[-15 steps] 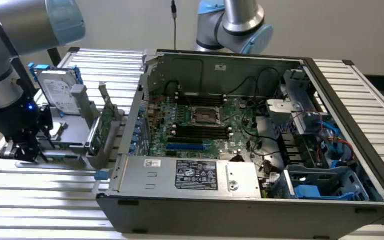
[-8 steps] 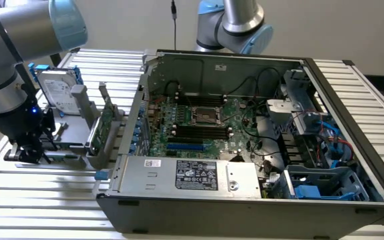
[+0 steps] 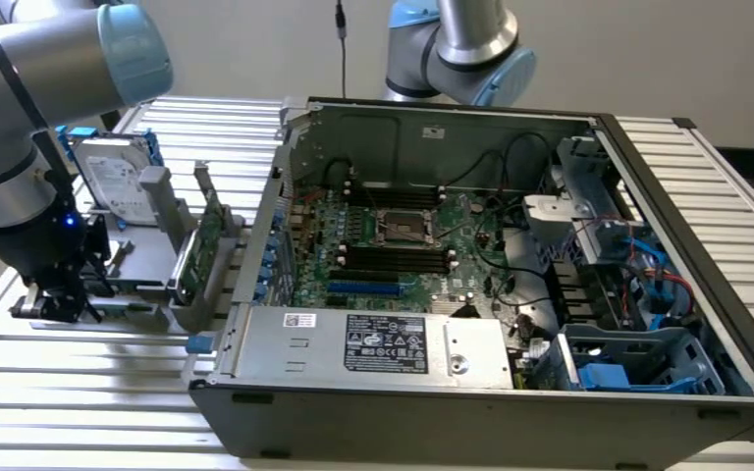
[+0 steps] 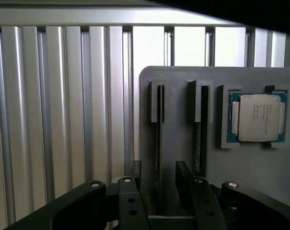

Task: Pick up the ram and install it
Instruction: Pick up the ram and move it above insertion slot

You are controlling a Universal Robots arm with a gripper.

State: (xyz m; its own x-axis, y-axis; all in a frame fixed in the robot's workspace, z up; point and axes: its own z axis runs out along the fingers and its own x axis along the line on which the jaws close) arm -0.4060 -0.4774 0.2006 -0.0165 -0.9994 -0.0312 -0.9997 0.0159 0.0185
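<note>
In the wrist view a grey holder block (image 4: 176,79) carries two ram sticks standing edge-on in its slots. One stick (image 4: 159,129) runs straight between my fingers, the other (image 4: 200,134) stands just beside them. My gripper (image 4: 158,176) is open, its dark fingers (image 4: 183,178) straddling the first stick with a small gap on each side. In the exterior view the gripper (image 3: 63,299) hangs low over the holder at the exterior view's left, well apart from the motherboard's black slots (image 3: 391,257) inside the open computer case (image 3: 482,392).
A processor chip (image 4: 257,117) sits in a recess of the holder beside the sticks. A hard drive in a blue frame (image 3: 115,182) and a broader green card (image 3: 197,245) stand upright between my arm and the case. A second robot arm (image 3: 462,49) is behind the case. The table (image 3: 89,373) is ribbed aluminium.
</note>
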